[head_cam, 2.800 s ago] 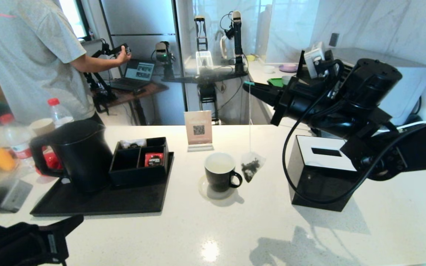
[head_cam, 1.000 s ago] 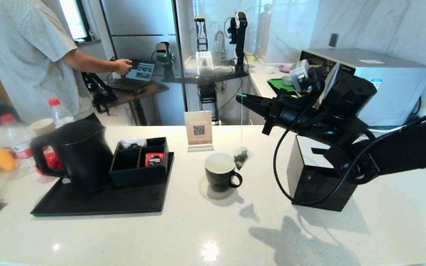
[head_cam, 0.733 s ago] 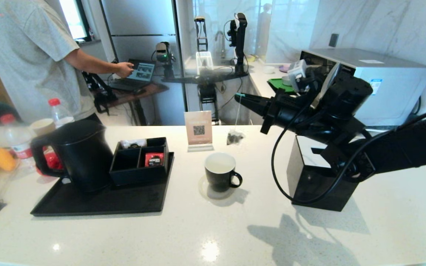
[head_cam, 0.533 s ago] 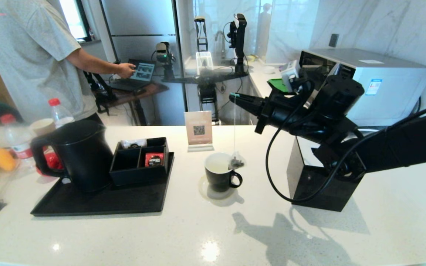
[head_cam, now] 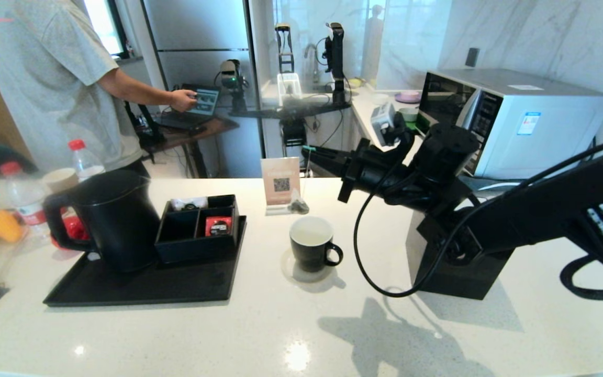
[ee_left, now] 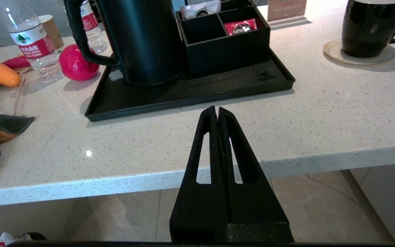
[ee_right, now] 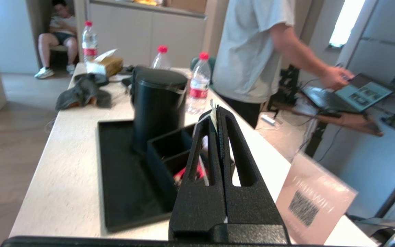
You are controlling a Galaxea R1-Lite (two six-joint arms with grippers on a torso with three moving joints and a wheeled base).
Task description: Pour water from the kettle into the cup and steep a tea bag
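White counter: cup (head_cam: 311, 243) empty, tea bag (head_cam: 298, 206) dangling.

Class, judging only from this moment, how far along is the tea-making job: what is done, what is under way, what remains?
Done: the kettle stands on the black tray, and the cup sits on its coaster. Whether it holds water cannot be told. In hand: the right gripper is shut on the tea bag string, the bag hanging behind the cup near the QR sign. Left: lowering the bag in. The left gripper is parked, shut.

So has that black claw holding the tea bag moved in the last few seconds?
Yes. The right gripper has swung to the left, from just right of the cup to above the QR sign, with the tea bag dangling below.
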